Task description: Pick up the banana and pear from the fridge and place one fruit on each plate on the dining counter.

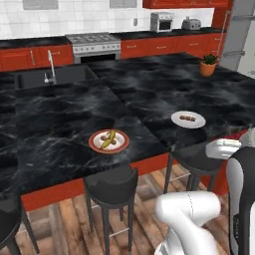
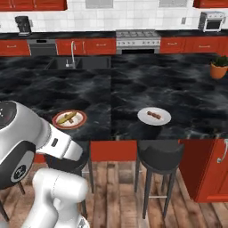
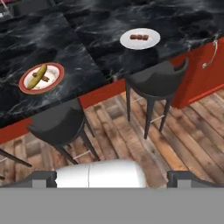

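We are looking across a large black marble table with white veins and a red cabinet base. Two plates are sitting near its front edge, well apart from each other. The red-rimmed plate is carrying the banana, which is lying across a small brown morsel. The plain white plate is carrying brown morsels and no fruit.

Black stools are standing on the wooden floor in front of the table, one stool just below the banana plate and another stool below the white plate, between the robot and the table edge. A sink with a tap is set into the far side of the table, and a potted plant is standing at its far right corner. Beyond it, a stove and a toaster oven are lining the red back cabinets, and a grey steel fridge is rising at the right edge.

In the hand view the gripper is hanging over the floor short of the stools, its dark fingertips standing wide apart at the bottom of the view. It is released, holding nothing and touching nothing.
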